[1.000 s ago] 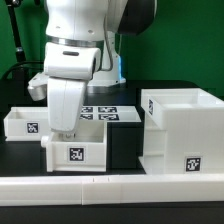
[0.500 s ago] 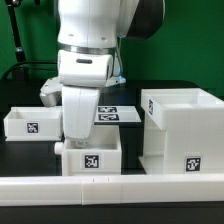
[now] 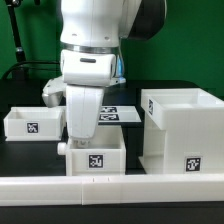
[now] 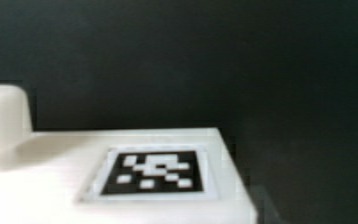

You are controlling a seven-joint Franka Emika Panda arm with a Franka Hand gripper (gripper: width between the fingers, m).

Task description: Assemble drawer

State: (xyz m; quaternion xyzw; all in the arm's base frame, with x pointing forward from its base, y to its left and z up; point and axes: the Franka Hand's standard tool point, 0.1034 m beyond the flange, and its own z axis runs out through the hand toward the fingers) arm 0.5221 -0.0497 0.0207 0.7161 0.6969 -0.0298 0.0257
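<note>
In the exterior view, the big housing (image 3: pixel 180 135) stands on the black table. 1 small tray (image 3: pixel 100 158) sits just beside it, on the exterior view's left. The tray's knob (image 3: pixel 63 147) is on the side turned away from the housing. The 2nd tray (image 3: pixel 30 122) lies well apart from the housing, further to that same side. The gripper (image 3: pixel 82 133) reaches down onto the near tray at the end far from the housing. Its fingertips are hidden by the tray wall, so I cannot tell how wide it stands, but it has a grip.

In the wrist view, only the tray's tag (image 4: pixel 158 170), the rounded knob and dark table show (no fingers in sight).

The step in hand looks like bringing this 1st tray to the housing. The next move likely calls for carrying the held tray on to the housing, then squaring the tray to the housing's opening, knob outward.
</note>
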